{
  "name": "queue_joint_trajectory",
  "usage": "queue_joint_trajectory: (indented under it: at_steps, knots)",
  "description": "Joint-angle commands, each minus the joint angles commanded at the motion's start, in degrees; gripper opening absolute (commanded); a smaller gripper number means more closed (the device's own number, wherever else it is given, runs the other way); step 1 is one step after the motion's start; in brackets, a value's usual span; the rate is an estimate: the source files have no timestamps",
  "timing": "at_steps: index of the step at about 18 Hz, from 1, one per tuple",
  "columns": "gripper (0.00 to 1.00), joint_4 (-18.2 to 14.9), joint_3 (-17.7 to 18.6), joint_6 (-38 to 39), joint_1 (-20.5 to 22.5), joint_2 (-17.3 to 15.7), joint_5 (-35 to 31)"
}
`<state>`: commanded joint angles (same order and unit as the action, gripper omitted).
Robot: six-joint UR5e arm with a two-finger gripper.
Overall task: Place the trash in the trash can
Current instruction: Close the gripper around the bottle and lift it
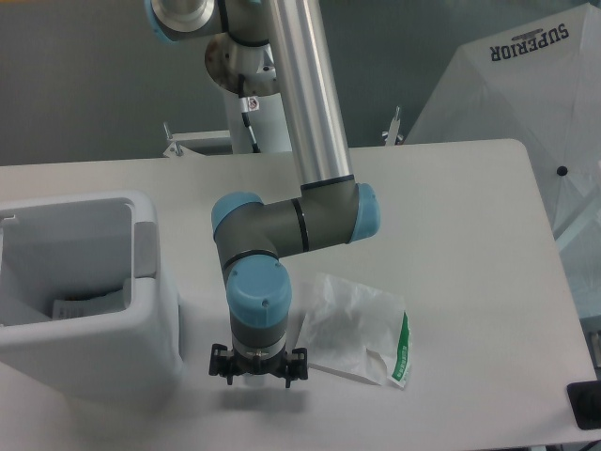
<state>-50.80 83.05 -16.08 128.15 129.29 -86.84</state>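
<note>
White wrapper (352, 328) beside pincer (257, 373)

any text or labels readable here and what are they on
"SUPERIOR": dark capitals, printed at a slant on the large white fabric at the upper right.

The flat crinkled white plastic wrapper has markings on its green edge strip, too small to read.

The paper inside the boxy white plastic bin is too blurred to read.

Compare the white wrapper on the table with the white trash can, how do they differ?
The wrapper lies flat and crinkled on the table; the trash can stands upright, boxy and thick-walled. The wrapper has a green edge strip; the trash can has a grey side panel. The wrapper is much smaller. Both are white.
</note>
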Motion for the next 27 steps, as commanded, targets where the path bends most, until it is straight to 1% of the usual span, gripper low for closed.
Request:
queue_joint_trajectory:
  at_steps: [8, 12, 13, 14, 15, 16, 18, 19, 20, 22, 24, 27]
  knots:
    - [1.0, 0.09, 1.05, 0.09, -1.23, -0.17, 0.0]
    - [0.86, 0.35, 1.76, 0.09, -1.5, -0.26, -0.35]
    - [0.79, 0.35, 1.76, 0.09, -1.5, -0.35, -0.35]
    - [0.76, 0.35, 1.76, 0.0, -1.5, -0.35, -0.35]
    - [0.69, 0.35, 1.76, 0.0, -1.5, -0.35, -0.35]
    - [0.61, 0.26, 1.76, 0.09, -1.5, -0.44, -0.35]
    - [0.52, 0.26, 1.76, 0.09, -1.5, -0.44, -0.44]
    - [0.48, 0.26, 1.76, 0.09, -1.5, -0.53, -0.44]
    - [0.48, 0.26, 1.76, 0.09, -1.5, -0.53, -0.35]
    - [0.43, 0.26, 1.85, 0.0, -1.5, -0.7, -0.35]
    - [0.36, 0.26, 1.85, 0.0, -1.5, -0.79, -0.44]
    - [0.33, 0.18, 1.85, 0.0, -1.5, -0.88, -0.44]
